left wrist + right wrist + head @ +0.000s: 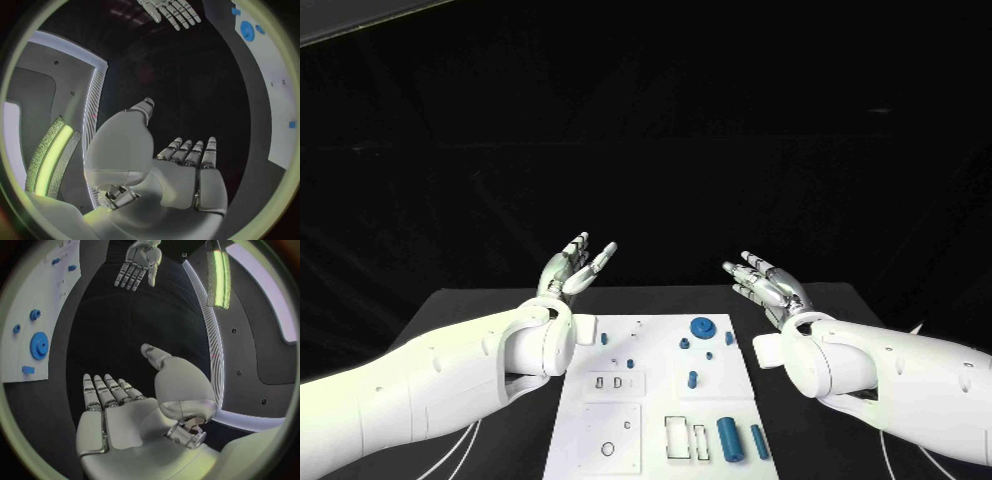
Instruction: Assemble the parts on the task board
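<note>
While the small blue parts (724,436) lie on the white task board (610,440) in the middle of the table, the left hand (577,266) and right hand (767,281) are up past it, fingers spread, holding nothing. No part looks picked yet; next, a hand must come down and grab one.

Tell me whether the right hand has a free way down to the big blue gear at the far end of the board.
Probably yes. The right hand is open, holds nothing and hovers beyond the task board. Nothing lies between it and the big blue gear, and the left hand is off to the other side.
</note>
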Controlling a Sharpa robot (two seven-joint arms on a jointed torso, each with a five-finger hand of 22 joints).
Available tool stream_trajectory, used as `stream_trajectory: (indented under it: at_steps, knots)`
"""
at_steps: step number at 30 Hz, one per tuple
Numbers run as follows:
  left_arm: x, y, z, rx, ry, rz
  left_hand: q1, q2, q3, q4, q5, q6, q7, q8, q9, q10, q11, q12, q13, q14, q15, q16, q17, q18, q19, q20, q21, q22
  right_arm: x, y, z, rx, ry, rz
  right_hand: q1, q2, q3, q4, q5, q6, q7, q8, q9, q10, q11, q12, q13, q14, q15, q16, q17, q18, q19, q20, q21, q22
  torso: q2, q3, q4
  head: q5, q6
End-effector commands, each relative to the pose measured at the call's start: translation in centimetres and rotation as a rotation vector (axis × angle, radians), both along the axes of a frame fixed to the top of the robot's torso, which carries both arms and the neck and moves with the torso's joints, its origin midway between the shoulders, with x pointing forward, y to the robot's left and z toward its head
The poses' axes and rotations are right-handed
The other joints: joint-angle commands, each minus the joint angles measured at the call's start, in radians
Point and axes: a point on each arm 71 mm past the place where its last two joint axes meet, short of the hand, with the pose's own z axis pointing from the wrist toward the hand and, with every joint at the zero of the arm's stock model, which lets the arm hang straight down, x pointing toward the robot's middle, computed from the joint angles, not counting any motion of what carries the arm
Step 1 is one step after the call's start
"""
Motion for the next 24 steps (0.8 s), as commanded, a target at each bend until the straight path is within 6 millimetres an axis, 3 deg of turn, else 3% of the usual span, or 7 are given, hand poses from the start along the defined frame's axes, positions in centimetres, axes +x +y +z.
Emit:
stream_trajectory:
  at_steps: [1, 9, 14, 19, 21, 23, 24]
  knots:
    - [0.1, -0.7, 0.4, -0.043, -0.045, -0.091, 0.047, -0.001, 0.007, 0.015, 0.007, 0.010, 0.093, 0.007, 0.003, 0.004, 0.011, 0.004, 0.002, 0.004, 0.015, 0.007, 0.002, 0.013, 0.006, 0.016, 0.006, 0.003, 0.1, 0.7, -0.1, 0.041, 0.039, 0.167, 0.014, 0.002, 0.009, -0.004, 0.003, 0.009, 0.169, 0.005, 0.002, 0.008, 0.007, 0.007, 0.002, 0.012, 0.005, 0.004, 0.002, 0.013, 0.011, 0.006, 0.007, 0.003, 0.000, 0.0000, -0.0004, 0.000, 0.000]
    - [0.2, -0.2, 0.3, -0.053, -0.033, -0.112, 0.041, 0.007, 0.005, 0.014, 0.006, 0.021, 0.106, 0.011, 0.006, 0.020, 0.026, 0.007, 0.005, 0.018, 0.022, 0.011, 0.005, 0.007, 0.007, 0.017, 0.009, 0.004, 1.0, -0.7, -0.2, -0.053, 0.003, 0.174, 0.109, -0.017, 0.031, -0.073, -0.005, 0.099, 0.169, 0.031, 0.022, 0.126, 0.007, 0.022, 0.012, 0.155, 0.003, 0.038, 0.027, 0.024, 0.087, 0.004, 0.043, 0.016, 0.002, 0.0005, -0.0006, -0.002, -0.014]
    - [0.2, 0.4, 0.4, -0.051, -0.034, -0.108, 0.047, 0.019, 0.014, 0.011, 0.006, 0.085, 0.145, 0.031, 0.023, 0.104, 0.067, 0.021, 0.015, 0.160, 0.073, 0.058, 0.040, -0.042, 0.049, 0.021, 0.035, 0.016, 1.6, -1.1, 0.3, -0.204, -0.089, 0.203, 0.232, -0.041, 0.035, -0.119, -0.023, 0.269, 0.165, 0.086, 0.059, 0.369, -0.009, 0.051, 0.026, 0.396, -0.031, 0.100, 0.065, 0.062, 0.451, 0.000, 0.198, 0.080, 0.003, 0.0007, -0.0013, -0.004, -0.023]
    - [0.0, 1.2, 0.5, -0.050, -0.031, -0.111, 0.086, 0.020, 0.021, -0.007, 0.006, 0.312, 0.160, 0.120, 0.085, 0.439, 0.093, 0.091, 0.042, 0.580, 0.017, 0.232, 0.141, 0.001, 0.435, 0.019, 0.235, 0.109, 2.1, -0.9, 0.9, -0.373, -0.191, 0.266, 0.312, -0.061, 0.027, -0.132, -0.025, 0.492, 0.148, 0.160, 0.105, 0.641, -0.037, 0.073, 0.038, 0.638, -0.069, 0.164, 0.098, 0.098, 0.568, -0.006, 0.253, 0.092, 0.004, 0.0012, -0.0012, -0.006, -0.033]
    - [-0.2, 1.5, 0.5, -0.046, -0.030, -0.127, 0.096, 0.018, 0.019, -0.013, 0.006, 0.356, 0.158, 0.138, 0.097, 0.512, 0.089, 0.103, 0.045, 0.609, 0.011, 0.245, 0.148, 0.011, 0.462, 0.018, 0.249, 0.112, 2.3, -0.7, 1.3, -0.441, -0.229, 0.294, 0.339, -0.070, 0.024, -0.136, -0.015, 0.582, 0.136, 0.186, 0.120, 0.694, -0.051, 0.067, 0.037, 0.704, -0.089, 0.181, 0.103, 0.110, 0.616, -0.015, 0.284, 0.103, 0.007, 0.0017, -0.0003, -0.007, -0.040]
    - [-0.4, 1.8, 0.6, -0.038, -0.030, -0.150, 0.130, 0.012, 0.023, -0.038, 0.006, 0.543, 0.146, 0.215, 0.145, 0.726, 0.061, 0.151, 0.059, 0.710, -0.023, 0.291, 0.176, 0.054, 0.564, 0.015, 0.305, 0.130, 2.6, -0.5, 1.6, -0.504, -0.260, 0.319, 0.350, -0.074, 0.020, -0.137, -0.014, 0.637, 0.129, 0.201, 0.129, 0.720, -0.060, 0.064, 0.036, 0.739, -0.100, 0.190, 0.107, 0.111, 0.638, -0.025, 0.306, 0.113, 0.011, 0.0036, -0.0004, -0.007, -0.042]
    - [-0.5, 1.9, 0.7, -0.035, -0.029, -0.158, 0.131, 0.012, 0.024, -0.040, 0.006, 0.553, 0.145, 0.219, 0.147, 0.733, 0.059, 0.148, 0.057, 0.716, -0.025, 0.292, 0.178, 0.057, 0.571, 0.015, 0.308, 0.130, 2.6, -0.5, 1.7, -0.522, -0.269, 0.325, 0.354, -0.076, 0.017, -0.137, -0.014, 0.646, 0.126, 0.201, 0.128, 0.734, -0.064, 0.060, 0.036, 0.757, -0.105, 0.194, 0.109, 0.111, 0.648, -0.031, 0.319, 0.119, 0.013, 0.0037, -0.0003, -0.008, -0.042]
